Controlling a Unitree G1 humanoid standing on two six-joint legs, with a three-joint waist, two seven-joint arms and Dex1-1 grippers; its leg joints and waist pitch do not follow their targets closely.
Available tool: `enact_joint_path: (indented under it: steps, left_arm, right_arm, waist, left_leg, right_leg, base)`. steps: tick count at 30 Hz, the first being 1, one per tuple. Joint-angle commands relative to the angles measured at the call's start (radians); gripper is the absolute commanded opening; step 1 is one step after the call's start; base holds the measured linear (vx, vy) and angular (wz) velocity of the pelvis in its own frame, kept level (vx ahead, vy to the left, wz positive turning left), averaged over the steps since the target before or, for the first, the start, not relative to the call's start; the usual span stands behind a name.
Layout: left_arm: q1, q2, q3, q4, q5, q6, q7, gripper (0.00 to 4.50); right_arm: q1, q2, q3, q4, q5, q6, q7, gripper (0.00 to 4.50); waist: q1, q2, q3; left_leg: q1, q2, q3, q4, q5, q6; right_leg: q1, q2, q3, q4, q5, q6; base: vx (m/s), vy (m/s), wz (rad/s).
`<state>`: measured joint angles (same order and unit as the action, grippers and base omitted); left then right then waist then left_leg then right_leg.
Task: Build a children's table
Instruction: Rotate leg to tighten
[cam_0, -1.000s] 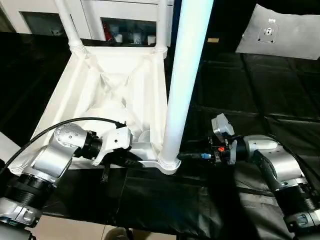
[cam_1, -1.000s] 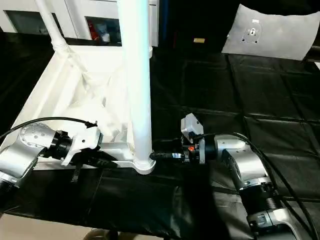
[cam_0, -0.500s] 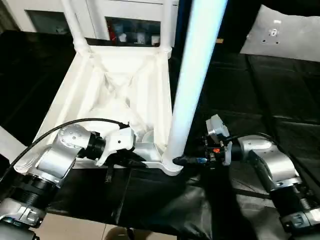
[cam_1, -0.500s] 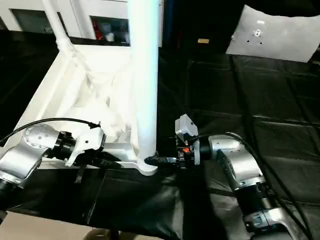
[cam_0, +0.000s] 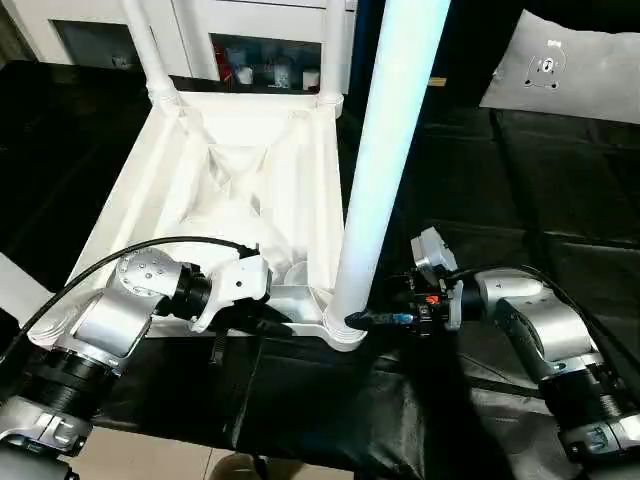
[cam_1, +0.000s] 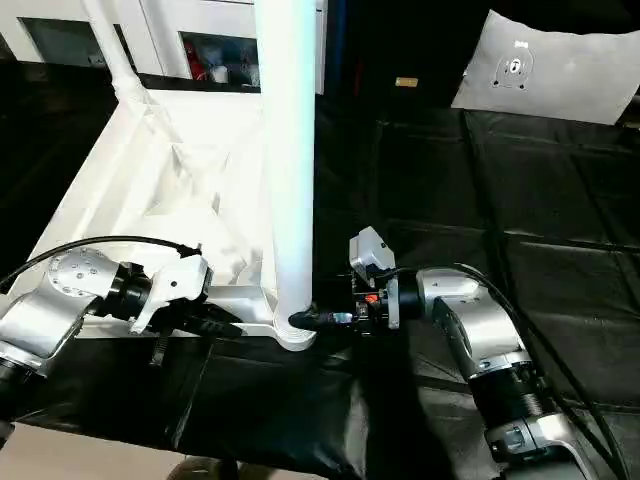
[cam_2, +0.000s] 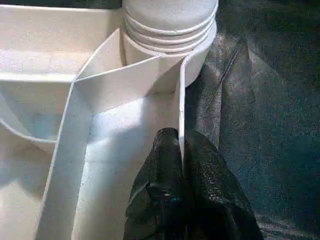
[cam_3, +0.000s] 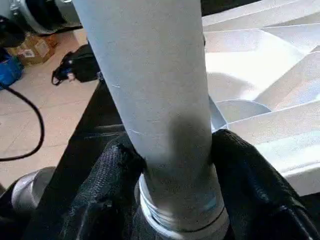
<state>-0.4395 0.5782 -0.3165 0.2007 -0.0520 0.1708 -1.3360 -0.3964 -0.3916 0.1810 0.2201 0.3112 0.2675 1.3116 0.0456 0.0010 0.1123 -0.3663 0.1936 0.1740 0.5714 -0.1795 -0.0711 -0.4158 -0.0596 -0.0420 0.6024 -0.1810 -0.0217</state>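
Overhead, the upturned tabletop (cam_0: 240, 190) lies on black sheeting, near leg (cam_0: 385, 150) upright in its corner socket. Left wrist: left gripper (cam_2: 182, 150) pinched shut on the tabletop's rim. Right wrist: right gripper (cam_3: 172, 150) fingers (cam_3: 107, 175) flank the leg's base, apparently gripping.

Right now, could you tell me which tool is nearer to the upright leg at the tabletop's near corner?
Right. The right tool clasps the leg just above its socket, a finger on each side. The left tool pinches the tabletop rim beside that socket.
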Motion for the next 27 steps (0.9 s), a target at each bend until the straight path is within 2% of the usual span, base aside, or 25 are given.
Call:
enact_joint_path:
  steps: [1, 3, 4, 5, 6, 8, 9, 11, 12, 13, 15, 16, 17, 18, 19, 20, 21, 22, 24, 27]
  left_arm:
    - [0.014, -0.044, -0.028, -0.014, 0.011, 0.042, 0.066, 0.00]
    - [0.020, -0.101, -0.010, -0.056, 0.006, 0.125, 0.155, 0.00]
    - [0.020, -0.101, -0.010, -0.056, 0.006, 0.125, 0.155, 0.00]
    - [0.020, -0.143, -0.006, -0.077, 0.005, 0.173, 0.208, 0.00]
    - [0.013, -0.170, -0.003, -0.080, 0.014, 0.193, 0.246, 0.00]
    - [0.009, -0.188, -0.002, -0.080, 0.020, 0.204, 0.273, 0.00]
    - [0.000, -0.218, 0.002, -0.079, 0.029, 0.222, 0.315, 0.00]
    - [-0.026, -0.293, 0.012, -0.060, 0.040, 0.256, 0.403, 0.00]
    - [-0.048, -0.345, 0.023, -0.028, 0.052, 0.266, 0.473, 0.00]
    - [-0.076, -0.409, 0.035, 0.013, 0.075, 0.276, 0.564, 0.00]
    - [-0.102, -0.456, 0.039, 0.045, 0.108, 0.274, 0.650, 0.00]
    - [-0.105, -0.460, 0.038, 0.048, 0.112, 0.272, 0.658, 0.00]
    - [-0.112, -0.469, 0.032, 0.051, 0.122, 0.269, 0.674, 0.00]
    - [-0.113, -0.470, 0.032, 0.051, 0.122, 0.269, 0.675, 0.00]
    - [-0.114, -0.469, 0.021, 0.045, 0.127, 0.264, 0.675, 0.00]
    - [-0.114, -0.468, 0.020, 0.044, 0.127, 0.263, 0.674, 0.00]
    - [-0.114, -0.461, 0.012, 0.043, 0.134, 0.259, 0.666, 0.00]
    - [-0.112, -0.450, 0.007, 0.043, 0.146, 0.254, 0.655, 0.00]
    - [-0.107, -0.434, 0.004, 0.045, 0.159, 0.245, 0.636, 0.00]
    - [-0.094, -0.390, -0.005, 0.044, 0.167, 0.229, 0.594, 0.00]
  right_arm:
    - [0.019, 0.033, 0.010, -0.020, -0.012, 0.004, -0.076, 1.96]
    - [0.039, 0.102, -0.037, -0.009, -0.063, -0.023, -0.277, 1.96]
    - [0.039, 0.102, -0.037, -0.009, -0.063, -0.023, -0.277, 1.96]
    - [0.054, 0.137, -0.053, -0.025, -0.078, -0.009, -0.363, 1.95]
    - [0.062, 0.161, -0.061, -0.038, -0.083, 0.009, -0.413, 1.94]
    - [0.066, 0.177, -0.066, -0.046, -0.087, 0.021, -0.446, 1.94]
    - [0.071, 0.208, -0.074, -0.061, -0.092, 0.040, -0.502, 1.94]
    - [0.075, 0.282, -0.090, -0.083, -0.112, 0.078, -0.638, 1.94]
    - [0.072, 0.334, -0.099, -0.085, -0.136, 0.095, -0.735, 1.94]
    - [0.062, 0.415, -0.127, -0.080, -0.158, 0.118, -0.876, 1.94]
    - [0.050, 0.477, -0.152, -0.078, -0.138, 0.125, -0.956, 1.94]
    - [0.048, 0.480, -0.151, -0.078, -0.142, 0.119, -0.963, 1.94]
    - [0.046, 0.487, -0.145, -0.080, -0.158, 0.102, -0.987, 2.49]
    - [0.046, 0.489, -0.147, -0.081, -0.156, 0.100, -0.989, 2.63]
    - [0.052, 0.496, -0.153, -0.091, -0.142, 0.087, -0.989, 2.66]
    - [0.052, 0.495, -0.153, -0.092, -0.142, 0.087, -0.988, 2.77]
    - [0.057, 0.489, -0.151, -0.097, -0.144, 0.085, -0.978, 2.93]
    - [0.067, 0.470, -0.148, -0.106, -0.156, 0.080, -0.958, 3.06]
    - [0.082, 0.443, -0.153, -0.117, -0.167, 0.067, -0.934, 3.15]
    - [0.101, 0.378, -0.165, -0.128, -0.152, 0.031, -0.869, 3.38]
  waist:
    - [-0.003, -0.003, -0.068]
    - [-0.007, -0.003, -0.063]
    - [-0.010, -0.005, -0.062]
    - [-0.019, -0.008, -0.061]
    - [-0.021, -0.004, -0.058]
    - [-0.028, -0.007, -0.060]
    - [-0.033, -0.008, -0.062]
    - [-0.038, -0.006, -0.060]
    - [-0.038, -0.006, -0.060]
    - [-0.040, -0.006, -0.063]
    - [-0.041, -0.004, -0.065]
    - [-0.038, 0.000, -0.066]
    - [-0.038, 0.000, -0.067]
    - [-0.038, 0.000, -0.067]
    - [-0.038, 0.002, -0.070]
    - [-0.037, 0.009, -0.070]
    - [-0.038, 0.004, -0.073]
    - [-0.037, 0.009, -0.072]
    - [-0.035, 0.008, -0.072]
    - [-0.034, 0.008, -0.068]
  left_leg:
    - [0.010, 0.033, 0.002, -0.057, -0.143, 0.071]
    - [0.010, 0.033, 0.001, -0.061, -0.178, 0.048]
    - [0.010, 0.030, -0.003, -0.063, -0.195, 0.031]
    - [0.002, 0.030, -0.007, -0.068, -0.196, 0.016]
    - [-0.001, 0.029, -0.010, -0.071, -0.204, 0.015]
    - [0.006, 0.026, -0.008, -0.066, -0.224, 0.015]
    - [0.002, 0.024, -0.009, -0.066, -0.218, 0.022]
    - [0.004, 0.024, -0.006, -0.064, -0.209, 0.027]
    - [0.004, 0.024, -0.006, -0.064, -0.209, 0.027]
    - [0.005, 0.019, -0.006, -0.062, -0.198, 0.014]
    - [0.004, 0.019, -0.006, -0.063, -0.181, 0.011]
    - [0.006, 0.021, -0.007, -0.063, -0.181, 0.016]
    - [0.003, 0.022, -0.007, -0.062, -0.172, 0.022]
    - [0.003, 0.022, -0.007, -0.062, -0.172, 0.022]
    - [0.002, 0.020, -0.004, -0.060, -0.157, 0.039]
    - [0.001, 0.020, -0.005, -0.059, -0.151, 0.043]
    - [-0.001, 0.020, -0.005, -0.059, -0.126, 0.054]
    - [-0.002, 0.019, -0.004, -0.059, -0.112, 0.062]
    - [0.000, 0.020, -0.003, -0.057, -0.114, 0.072]
    - [-0.001, 0.021, -0.004, -0.059, -0.144, 0.071]
  right_leg:
    - [0.055, -0.066, 0.045, -0.066, -0.180, -0.253]
    - [0.050, -0.068, 0.046, -0.075, -0.267, -0.228]
    - [0.052, -0.070, 0.044, -0.081, -0.329, -0.210]
    - [0.057, -0.068, 0.043, -0.079, -0.361, -0.188]
    - [0.056, -0.067, 0.040, -0.082, -0.384, -0.177]
    - [0.050, -0.068, 0.043, -0.091, -0.420, -0.157]
    - [0.051, -0.067, 0.043, -0.091, -0.414, -0.153]
    - [0.044, -0.063, 0.045, -0.093, -0.395, -0.152]
    - [0.044, -0.063, 0.045, -0.093, -0.395, -0.152]
    - [0.042, -0.060, 0.044, -0.095, -0.400, -0.140]
    - [0.041, -0.059, 0.046, -0.092, -0.354, -0.144]
    - [0.042, -0.059, 0.045, -0.090, -0.316, -0.152]
    - [0.045, -0.058, 0.046, -0.085, -0.269, -0.161]
    - [0.045, -0.058, 0.046, -0.085, -0.269, -0.161]
    - [0.048, -0.058, 0.046, -0.081, -0.202, -0.178]
    - [0.049, -0.059, 0.047, -0.078, -0.183, -0.184]
    - [0.055, -0.057, 0.045, -0.076, -0.138, -0.194]
    - [0.056, -0.058, 0.045, -0.073, -0.108, -0.205]
    - [0.057, -0.057, 0.044, -0.074, -0.094, -0.213]
    - [0.060, -0.061, 0.043, -0.079, -0.146, -0.209]
  base:
    - [0.000, 0.000, 0.00]
    - [0.000, 0.000, 0.00]
    - [0.000, 0.000, 0.00]
    - [0.000, 0.000, 0.00]
    - [0.000, 0.000, 0.00]
    - [0.000, 0.000, 0.00]
    - [0.000, 0.000, 0.00]
    - [0.000, 0.000, 0.00]
    - [0.000, 0.000, 0.00]
    - [0.000, 0.000, 0.00]
    - [0.000, 0.000, 0.00]
    - [0.000, 0.000, 0.00]
    - [0.000, 0.000, 0.00]
    - [0.000, 0.000, 0.00]
    - [0.000, 0.000, 0.00]
    - [0.000, 0.000, 0.00]
    - [0.000, 0.000, 0.00]
    - [0.000, 0.000, 0.00]
    - [0.000, 0.000, 0.00]
    - [0.000, 0.000, 0.00]
